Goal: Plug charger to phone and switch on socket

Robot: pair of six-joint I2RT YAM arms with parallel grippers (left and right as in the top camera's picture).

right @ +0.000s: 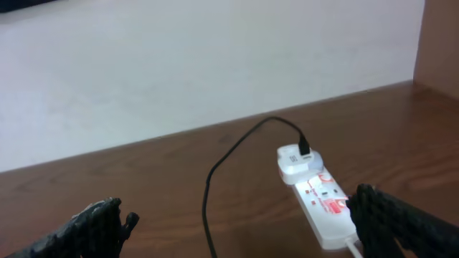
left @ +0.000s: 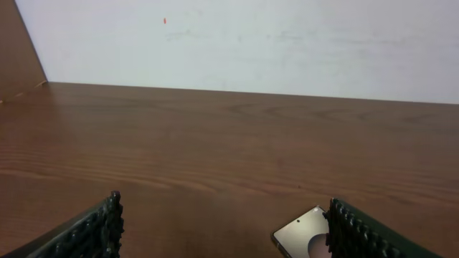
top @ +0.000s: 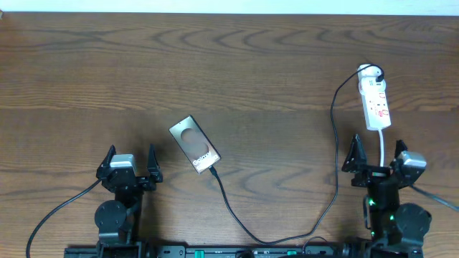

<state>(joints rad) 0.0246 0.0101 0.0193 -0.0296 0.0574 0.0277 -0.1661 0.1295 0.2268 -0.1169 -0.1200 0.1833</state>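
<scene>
The silvery-grey phone lies flat near the middle of the table; its corner shows in the left wrist view. The black charger cable runs from the phone's lower end in a loop up to the white socket strip at the right, where it joins a white adapter. The plug tip sits at the phone's lower edge. My left gripper is open and empty, left of and below the phone. My right gripper is open and empty, just below the strip.
The strip's white cord runs down toward my right arm. A white wall stands behind the table's far edge.
</scene>
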